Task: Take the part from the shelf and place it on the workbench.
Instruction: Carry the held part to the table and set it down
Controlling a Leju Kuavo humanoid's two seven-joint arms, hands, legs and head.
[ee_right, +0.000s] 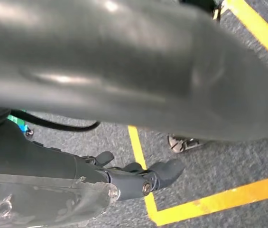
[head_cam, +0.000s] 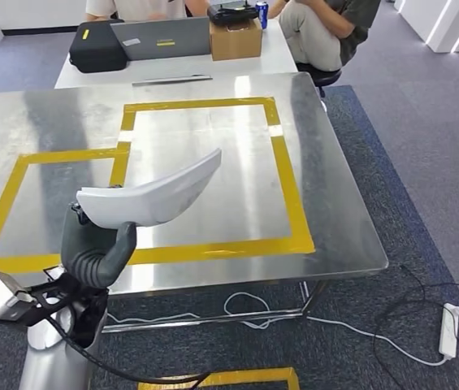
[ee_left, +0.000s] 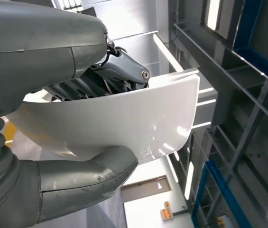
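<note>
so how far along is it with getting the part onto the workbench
Done: the white part is off the shelf and held by the left hand, thumb under it and fingers over it in the left wrist view. In hand: carrying it above the near edge of the steel workbench. Left: lowering it onto the surface, probably inside the yellow tape square, and letting go. The right hand hangs over the floor.

glossy smooth white plastic part (head_cam: 153, 197), brushed shiny metal workbench (head_cam: 331, 203), rough grey carpet (head_cam: 435, 154), matt cardboard box (head_cam: 235, 39).
</note>
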